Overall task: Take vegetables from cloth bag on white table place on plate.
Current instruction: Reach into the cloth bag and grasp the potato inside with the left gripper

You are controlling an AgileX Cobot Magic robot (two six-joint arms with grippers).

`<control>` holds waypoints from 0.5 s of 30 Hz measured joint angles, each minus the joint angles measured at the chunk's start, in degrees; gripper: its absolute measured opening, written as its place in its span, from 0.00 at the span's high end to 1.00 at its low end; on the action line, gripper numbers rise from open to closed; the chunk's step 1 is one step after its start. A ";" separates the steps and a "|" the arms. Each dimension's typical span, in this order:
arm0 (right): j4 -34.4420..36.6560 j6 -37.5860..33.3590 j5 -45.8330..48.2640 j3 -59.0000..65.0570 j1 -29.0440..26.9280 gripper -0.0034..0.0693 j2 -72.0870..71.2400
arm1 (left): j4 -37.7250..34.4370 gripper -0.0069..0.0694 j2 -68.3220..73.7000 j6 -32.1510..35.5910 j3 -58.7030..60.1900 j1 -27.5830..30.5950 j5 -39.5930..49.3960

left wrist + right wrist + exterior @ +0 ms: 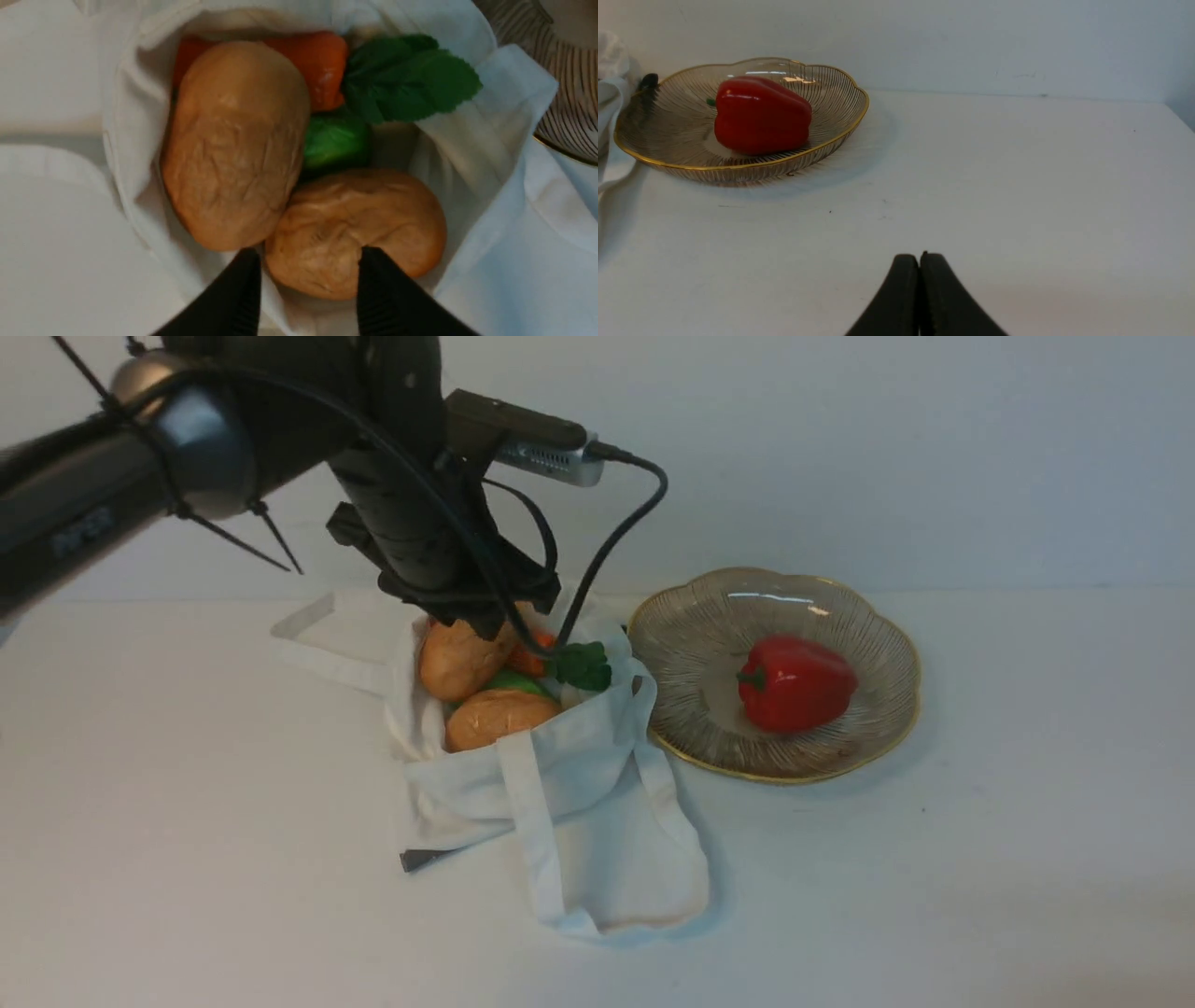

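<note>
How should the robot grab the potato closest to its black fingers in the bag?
Probably pinch that potato across its short middle, coming straight down through the bag's open top. It lies on top with rounded sides free; the other potato crowds one end. The open left fingers have yet to line up either side of it.

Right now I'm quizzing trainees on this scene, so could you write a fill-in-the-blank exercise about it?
1. The glossy bell pepper on the smoky scalloped glass plate is ____ in colour.
2. The off-white cloth bag holds ____ tan oval potatoes.
3. The black tool whose jaws are pressed together belongs to the ____ arm.
4. The open left tool hovers over the ____, not the plate.
Missing words: red; two; right; bag.
</note>
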 joint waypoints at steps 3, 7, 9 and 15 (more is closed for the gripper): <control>0.00 0.00 0.00 0.00 0.00 0.97 0.00 | 3.01 0.36 2.82 -0.67 -0.54 0.00 -3.10; 0.00 0.00 0.00 0.00 0.00 0.97 0.00 | 6.13 0.25 4.76 -0.67 -0.56 0.00 -5.79; 0.00 0.00 0.00 0.00 0.00 0.97 0.00 | 7.06 0.22 5.20 -0.72 -0.56 0.00 -7.45; 0.00 0.00 0.00 0.00 0.00 0.97 0.00 | 7.33 0.21 6.16 -0.72 -0.61 0.00 -9.56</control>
